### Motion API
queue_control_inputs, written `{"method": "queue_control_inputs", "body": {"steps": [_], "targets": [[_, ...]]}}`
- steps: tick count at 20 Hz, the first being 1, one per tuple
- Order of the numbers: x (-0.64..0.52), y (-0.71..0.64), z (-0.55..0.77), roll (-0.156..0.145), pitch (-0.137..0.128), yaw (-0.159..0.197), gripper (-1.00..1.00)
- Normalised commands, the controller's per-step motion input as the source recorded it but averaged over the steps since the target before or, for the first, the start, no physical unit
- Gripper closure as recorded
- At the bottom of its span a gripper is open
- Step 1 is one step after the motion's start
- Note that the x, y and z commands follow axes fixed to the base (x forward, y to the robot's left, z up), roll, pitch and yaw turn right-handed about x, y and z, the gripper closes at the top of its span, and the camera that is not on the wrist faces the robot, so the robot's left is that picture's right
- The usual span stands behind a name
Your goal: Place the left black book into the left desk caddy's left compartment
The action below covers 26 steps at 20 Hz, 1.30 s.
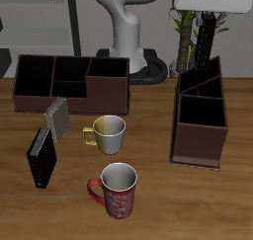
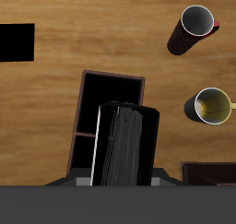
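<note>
My gripper is shut on the left black book, a slim black hardcover that hangs upright above the back end of the left desk caddy. The caddy is a dark maroon-brown box with slanted inner dividers, seen end-on. In the wrist view the book fills the space between my gripper's jaws, and the caddy's open compartments lie right beneath it. The book's lower edge is above the caddy's rim and not inside any compartment.
A wide maroon caddy stands at the back. In front of it are a small grey book, another black book, a cream mug and a red patterned mug. A plant stands behind the left caddy.
</note>
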Motion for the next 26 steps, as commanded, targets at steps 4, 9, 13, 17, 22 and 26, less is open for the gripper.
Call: {"method": "queue_control_inputs", "body": {"steps": [4,9,13,17,22,26], "targets": [[-0.63,0.37,0.02,0.055,-0.06,-0.035,1.0],[-0.43,0.12,-0.18,0.047,-0.002,-0.024,1.0],[-0.41,-0.03,-0.17,0.01,-0.035,-0.012,1.0],[-0.54,0.03,-0.27,0.052,-0.05,0.03,1.0],[-0.46,0.13,-0.19,0.044,-0.02,0.006,1.0],[-0.54,0.09,-0.15,0.049,-0.034,0.008,1.0]]}}
